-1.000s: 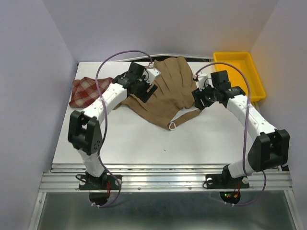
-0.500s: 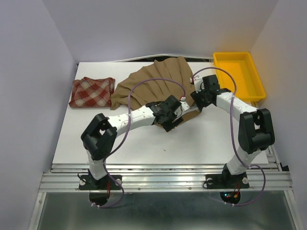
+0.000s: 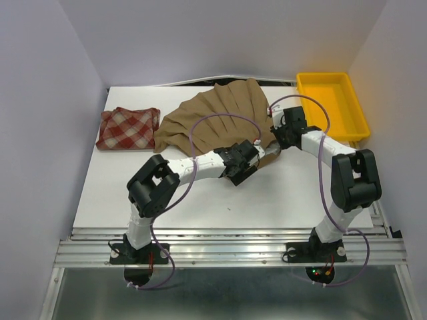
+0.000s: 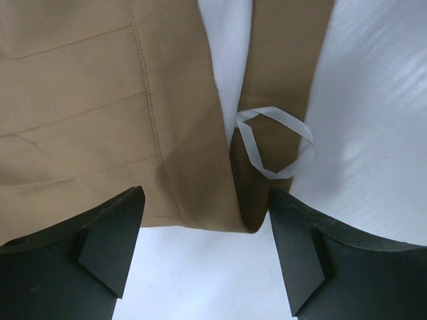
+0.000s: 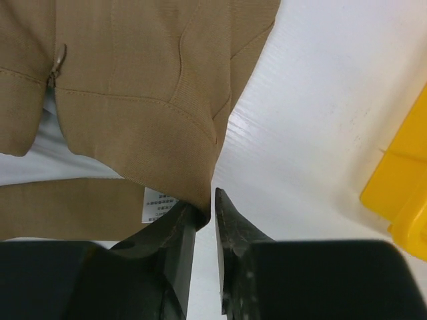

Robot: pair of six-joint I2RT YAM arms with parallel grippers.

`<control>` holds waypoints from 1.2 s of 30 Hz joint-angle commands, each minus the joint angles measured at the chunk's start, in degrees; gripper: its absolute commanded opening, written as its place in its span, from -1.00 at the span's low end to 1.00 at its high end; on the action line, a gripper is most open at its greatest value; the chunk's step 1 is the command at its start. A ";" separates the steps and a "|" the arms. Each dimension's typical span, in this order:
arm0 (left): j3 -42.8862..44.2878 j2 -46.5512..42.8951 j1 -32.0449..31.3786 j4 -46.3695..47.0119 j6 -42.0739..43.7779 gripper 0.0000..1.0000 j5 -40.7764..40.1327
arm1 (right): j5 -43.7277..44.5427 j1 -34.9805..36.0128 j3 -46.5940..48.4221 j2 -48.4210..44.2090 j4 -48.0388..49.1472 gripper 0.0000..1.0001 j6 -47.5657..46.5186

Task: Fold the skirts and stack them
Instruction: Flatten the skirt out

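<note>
The tan skirt (image 3: 213, 120) lies spread across the back middle of the table. The red-and-cream plaid skirt (image 3: 129, 128) sits folded at the back left. My left gripper (image 3: 252, 159) hovers over the tan skirt's near corner. In the left wrist view it (image 4: 207, 257) is open wide, and the corner (image 4: 243, 217) with its white hanging loop (image 4: 273, 150) lies just ahead of the fingertips. My right gripper (image 3: 275, 143) is at the skirt's right waistband corner. Seen from the right wrist, it (image 5: 208, 200) has closed to a narrow slit on that corner (image 5: 200, 193).
A yellow tray (image 3: 357, 107) stands at the back right, close to my right arm, and shows at the edge of the right wrist view (image 5: 400, 193). Bare white table (image 3: 200, 200) lies in front of the skirts. Purple cables loop over both arms.
My left arm swung from the skirt's back left edge across to its near corner. The right gripper moved in on the waistband corner and its jaws closed around it.
</note>
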 commanded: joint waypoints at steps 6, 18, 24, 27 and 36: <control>-8.04 -5.43 1.85 5.94 -0.64 0.33 -13.77 | 1.75 -1.90 -1.11 -2.46 3.16 -0.99 2.44; -16.31 -29.87 6.33 1.47 5.68 -0.62 -5.88 | -7.99 -1.91 -1.38 -13.98 -5.53 -0.99 10.27; -21.23 -34.62 7.12 -0.46 7.53 -1.00 3.52 | -18.37 -1.91 -2.52 -17.41 -12.48 -0.99 9.57; -22.03 -35.68 7.13 -2.31 8.85 -0.85 10.80 | -17.33 -1.91 -4.88 -18.03 -14.51 -0.99 8.25; -25.81 -33.23 1.50 5.59 24.21 -0.01 19.35 | -14.60 -1.91 -14.81 -20.13 -16.27 -0.99 4.21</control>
